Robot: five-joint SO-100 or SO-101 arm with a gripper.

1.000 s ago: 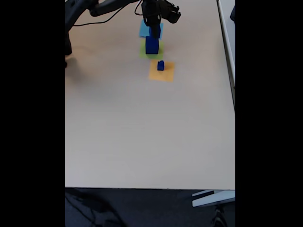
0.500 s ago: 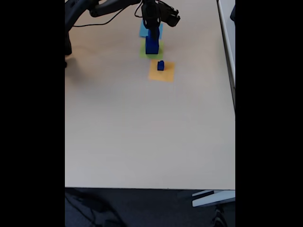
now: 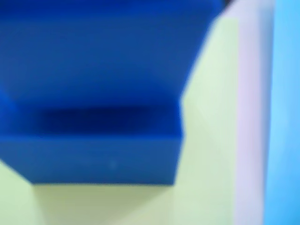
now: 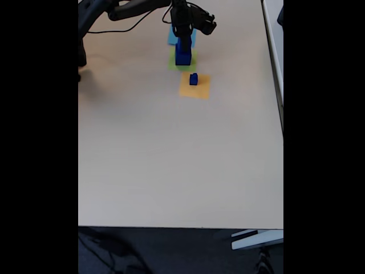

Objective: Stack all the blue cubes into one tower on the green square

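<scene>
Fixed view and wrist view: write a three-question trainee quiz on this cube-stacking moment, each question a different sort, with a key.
1. True or false: the small blue cube sits on the orange square.
2. Multiple choice: which paper square does the large blue cube rest on? A) the light-blue square B) the green square C) the orange square
3. Fill in: in the wrist view, the medium blue cube is held at the top of the ____ blue cube.

Key: 1 true; 2 B; 3 large. The gripper is at the medium cube in the fixed view; its jaws cannot be made out.
</scene>
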